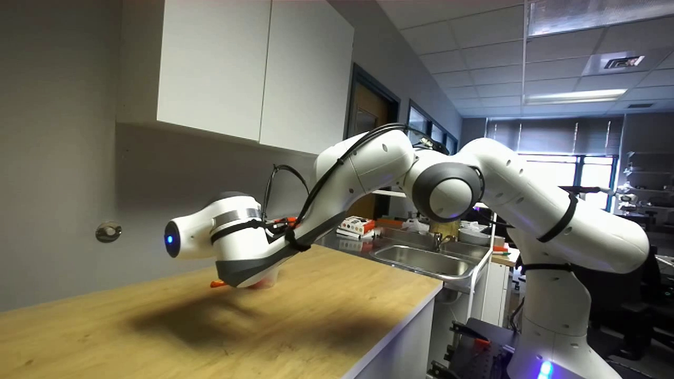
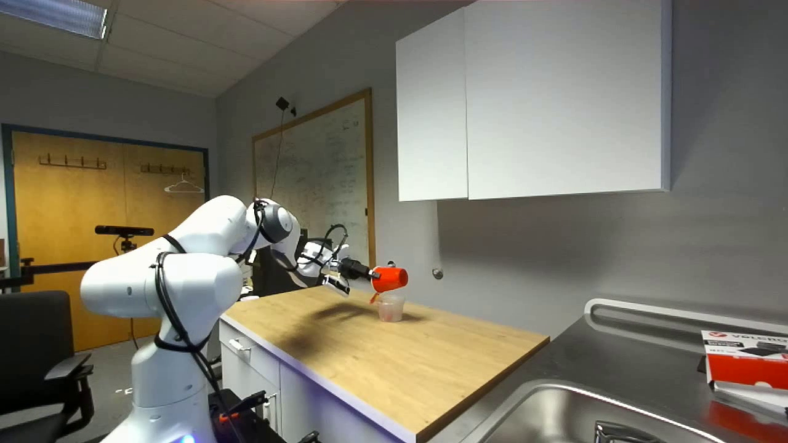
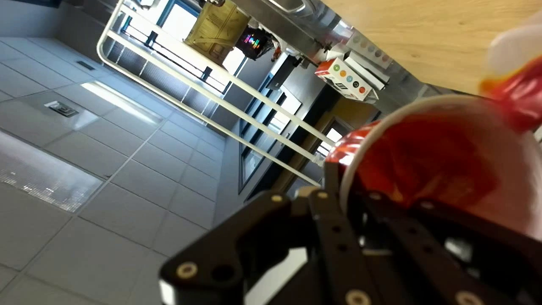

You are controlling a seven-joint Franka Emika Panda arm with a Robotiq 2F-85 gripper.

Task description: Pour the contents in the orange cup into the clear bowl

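The orange cup point(image 2: 390, 279) lies tipped on its side in the air above the clear bowl point(image 2: 391, 307). My gripper point(image 2: 374, 275) is shut on the cup's wall near the rim; in the wrist view the gripper point(image 3: 346, 190) has one finger outside the cup point(image 3: 351, 142) and one inside. Red-orange contents point(image 3: 523, 95) stick out past the rim, and they hang below the cup in an exterior view point(image 2: 374, 298). The bowl, partly hidden by the arm in an exterior view point(image 1: 269, 278), has a reddish patch low inside. A blurred pale shape in the wrist view point(image 3: 516, 46) looks like the bowl.
The wooden counter point(image 2: 406, 369) carries the bowl. A wall cabinet point(image 1: 210, 68) hangs above it. A steel sink point(image 1: 424, 258) adjoins the counter, with boxes point(image 1: 358, 225) beside it. The wall point(image 2: 529, 264) stands close behind the cup.
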